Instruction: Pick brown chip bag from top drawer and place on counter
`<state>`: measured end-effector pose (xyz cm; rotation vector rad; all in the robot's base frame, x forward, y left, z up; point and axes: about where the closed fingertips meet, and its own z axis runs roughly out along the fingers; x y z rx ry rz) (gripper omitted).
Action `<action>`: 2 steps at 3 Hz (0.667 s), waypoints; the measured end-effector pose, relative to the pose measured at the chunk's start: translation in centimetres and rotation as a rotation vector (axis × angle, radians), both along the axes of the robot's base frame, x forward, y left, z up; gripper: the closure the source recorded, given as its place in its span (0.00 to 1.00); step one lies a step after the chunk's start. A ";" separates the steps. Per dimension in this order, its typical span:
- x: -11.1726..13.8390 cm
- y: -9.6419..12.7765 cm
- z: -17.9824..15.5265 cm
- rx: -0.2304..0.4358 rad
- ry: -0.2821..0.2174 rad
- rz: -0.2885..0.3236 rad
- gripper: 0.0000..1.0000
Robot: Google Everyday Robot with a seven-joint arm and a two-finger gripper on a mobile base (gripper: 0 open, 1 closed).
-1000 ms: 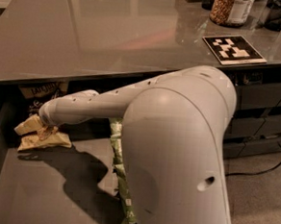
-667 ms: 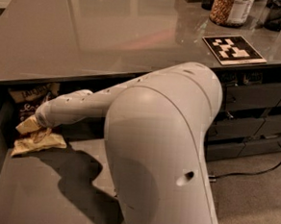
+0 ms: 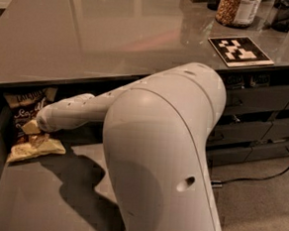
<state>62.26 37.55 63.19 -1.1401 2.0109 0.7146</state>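
The brown chip bag lies at the back left of the open top drawer, its dark face with white lettering toward me and its cream bottom band on the drawer floor. My gripper is at the end of the white arm, down in the drawer and right against the bag's middle. The gripper's tip shows past the wrist. The counter spans the view above the drawer and bears the black-and-white marker tile.
My arm's large white body fills the middle and covers the drawer's right part. Narrower grey drawers are at the right under the counter. A jar stands at the counter's back right. A cable lies on the floor.
The arm has swung further left and back into the drawer. The bag's dark face now shows, more upright than before. The green bags seen earlier are hidden behind the arm.
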 end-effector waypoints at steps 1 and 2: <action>-0.6 -0.7 0.9 0.014 -0.017 0.001 0.88; -2.3 -2.7 3.6 0.059 -0.091 0.020 1.00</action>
